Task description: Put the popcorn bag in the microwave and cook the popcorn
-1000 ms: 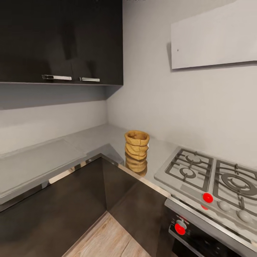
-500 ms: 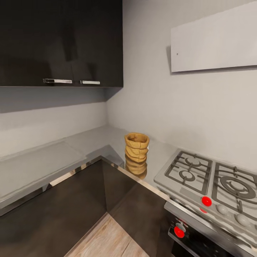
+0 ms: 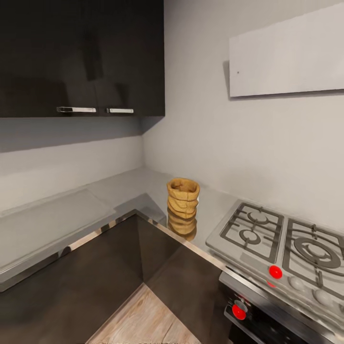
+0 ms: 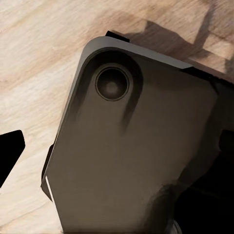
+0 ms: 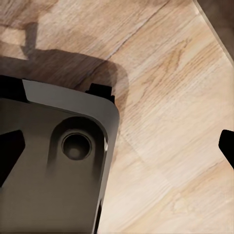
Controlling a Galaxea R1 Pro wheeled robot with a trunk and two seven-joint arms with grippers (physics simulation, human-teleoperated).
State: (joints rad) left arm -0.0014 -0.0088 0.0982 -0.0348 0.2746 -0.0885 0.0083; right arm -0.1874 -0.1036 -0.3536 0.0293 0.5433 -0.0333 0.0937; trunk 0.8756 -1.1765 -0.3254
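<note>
The popcorn bag [image 3: 182,200], a golden-brown ringed paper sack with a rolled rim, stands upright on the glossy grey countertop [image 3: 119,191] near the inner corner, just left of the hob. Its reflection shows on the slab below it. The bag's inside is hidden from here, and the microwave is out of view. My left gripper [image 4: 117,156] hangs open over the wooden floor, its dark fingertips [image 4: 9,153] far apart. My right gripper [image 5: 117,151] is likewise open above the floor, with nothing between its fingertips [image 5: 9,153].
A gas hob [image 3: 282,239] with red knobs sits right of the bag, above a steel oven [image 3: 239,311]. Dark wall cabinets [image 3: 81,57] hang over the counter's left run. A pale panel [image 3: 286,52] is on the right wall. My own grey base [image 4: 126,161] lies under both grippers.
The whole head picture has shifted slightly, so the camera has moved a little. The bag stands where it was.
</note>
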